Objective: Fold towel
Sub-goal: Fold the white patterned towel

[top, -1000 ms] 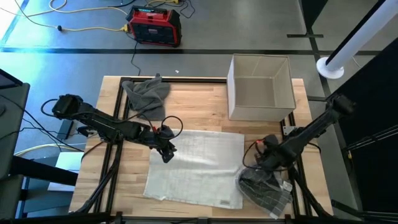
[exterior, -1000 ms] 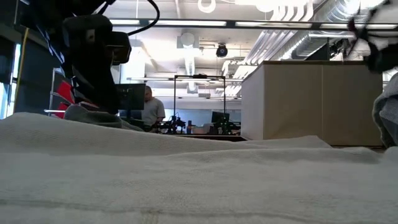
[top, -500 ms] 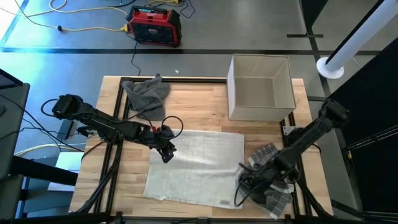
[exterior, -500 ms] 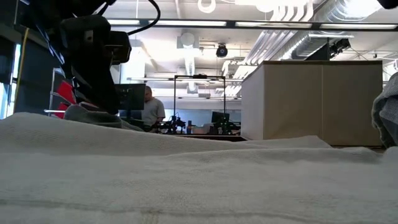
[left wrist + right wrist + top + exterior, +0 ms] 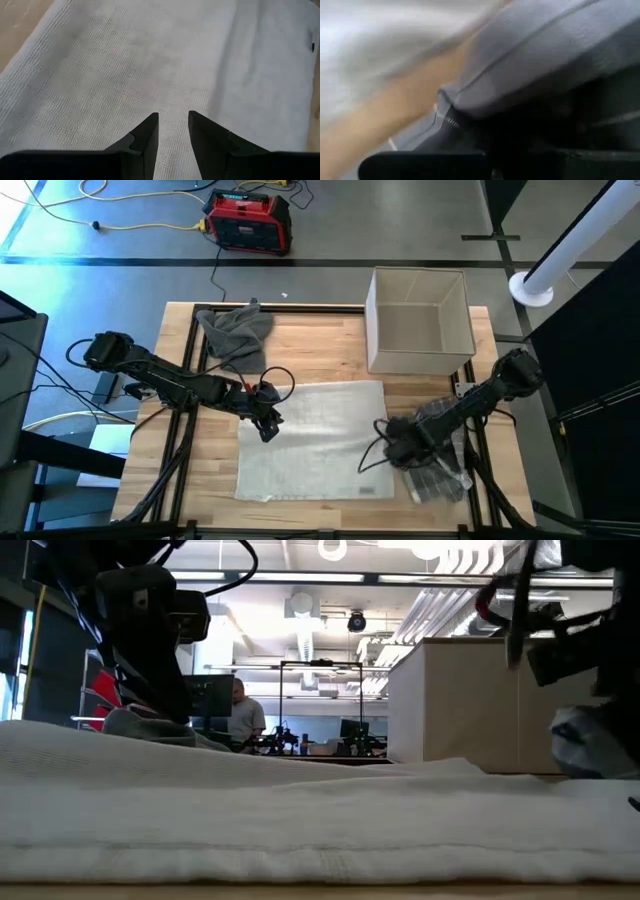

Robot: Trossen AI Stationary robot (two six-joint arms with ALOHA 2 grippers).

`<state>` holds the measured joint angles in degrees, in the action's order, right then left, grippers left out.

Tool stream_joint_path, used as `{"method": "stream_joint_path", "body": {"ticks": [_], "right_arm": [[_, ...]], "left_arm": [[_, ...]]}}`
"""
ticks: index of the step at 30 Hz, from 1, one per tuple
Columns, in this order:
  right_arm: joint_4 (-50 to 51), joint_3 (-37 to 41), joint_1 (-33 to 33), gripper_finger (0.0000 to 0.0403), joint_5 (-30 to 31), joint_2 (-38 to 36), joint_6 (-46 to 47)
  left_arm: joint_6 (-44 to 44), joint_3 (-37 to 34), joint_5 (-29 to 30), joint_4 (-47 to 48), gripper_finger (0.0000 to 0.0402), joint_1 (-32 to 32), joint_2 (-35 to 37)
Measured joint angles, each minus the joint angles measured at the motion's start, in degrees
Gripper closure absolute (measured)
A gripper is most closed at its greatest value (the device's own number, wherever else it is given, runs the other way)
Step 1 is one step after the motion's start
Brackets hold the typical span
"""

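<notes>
Broadly, your wooden worktop (image 5: 330, 350) carries everything: a white towel (image 5: 310, 445) spread flat across its near middle, an open cardboard box (image 5: 420, 320) at the far right, a crumpled grey cloth (image 5: 235, 330) at the far left, and a darker grey checked cloth (image 5: 440, 465) bunched at the towel's right side.

The towel is the thing you have to fold. It lies as a rough rectangle, its long axis running left to right between the two arms, with its near edge close to the worktop's front. It looks unfolded, so by my reading the first fold is not yet made.

Your left gripper (image 5: 268, 426) sits over the towel's left edge, toward the far left corner. In the left wrist view its two dark fingers (image 5: 145, 137) stand slightly apart above the weave with nothing between them, the cloth stretching away ahead of them.

Your right gripper (image 5: 392, 452) is just at the towel's right edge, beside the checked cloth. The right wrist view is smeared and filled with grey fabric, so you cannot tell how that gripper is set or whether it holds anything.

Each arm has its own short edge nearest, which suits a fold across the long axis.
</notes>
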<state>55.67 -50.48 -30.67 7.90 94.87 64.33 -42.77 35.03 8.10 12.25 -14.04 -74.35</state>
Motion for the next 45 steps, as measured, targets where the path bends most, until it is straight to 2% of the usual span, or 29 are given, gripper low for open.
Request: {"method": "stream_joint_path", "body": {"ticks": [3, 6, 10, 12, 15, 21, 23, 30, 32, 36, 40, 42, 45], "right_arm": [[6.16, 0.13, 1.48, 0.0403, 4.08, -0.04, 1.35], [6.72, 2.21, 3.90, 0.0403, 8.26, -0.11, 3.46], [6.57, 7.12, 8.20, 0.0403, 7.15, -0.22, 6.58], [6.90, 8.53, 9.26, 0.0403, 6.16, -1.65, 7.24], [8.31, 8.09, 8.48, 0.0403, 7.17, -7.12, 7.22], [8.20, 3.10, 6.00, 0.0403, 10.31, -22.39, 2.86], [5.50, 2.04, 5.49, 0.0403, 9.85, -25.80, 0.64], [-15.48, 1.67, 2.76, 0.0403, 9.30, -27.55, -10.94], [-21.67, 2.51, 2.70, 0.0403, 9.00, -25.03, -14.71], [-29.30, 4.91, 3.74, 0.0403, 9.66, -17.82, -17.76], [-33.60, 6.77, 3.97, 0.0403, 9.36, -10.10, -17.75], [-36.14, 7.05, 3.65, 0.0403, 7.14, -6.49, -17.87], [-40.53, 7.08, 2.98, 0.0403, 2.63, -1.46, -18.20]], "left_arm": [[0.06, 0.00, 0.00, 0.13, 0.0303, 0.00, 0.00], [1.63, 0.00, -0.60, 0.17, 0.0303, -0.41, 0.00], [3.36, 0.00, -6.36, 1.68, 0.0303, -1.65, 0.02], [0.25, -0.02, -8.83, 2.34, 0.0303, -1.97, 0.04], [-4.40, -0.02, -10.26, 1.22, 0.0303, -1.85, 1.19], [-7.99, -0.02, -9.75, 0.94, 0.0303, -1.95, 7.37], [-8.14, -0.02, -9.43, 1.83, 0.0303, -2.04, 9.91], [-8.52, -0.02, -13.97, 6.25, 0.0303, -3.59, 16.53], [-10.64, -0.02, -13.30, 8.75, 0.0303, -4.85, 16.42], [-15.60, -0.82, -7.79, 13.88, 0.0303, -7.55, 13.34], [-20.08, -2.41, -3.66, 12.42, 0.0303, -10.61, 9.59], [-20.77, -3.05, -3.78, 11.53, 0.0303, -12.10, 7.34], [-21.82, -4.07, -7.21, 11.91, 0.0303, -13.48, 3.55]]}}
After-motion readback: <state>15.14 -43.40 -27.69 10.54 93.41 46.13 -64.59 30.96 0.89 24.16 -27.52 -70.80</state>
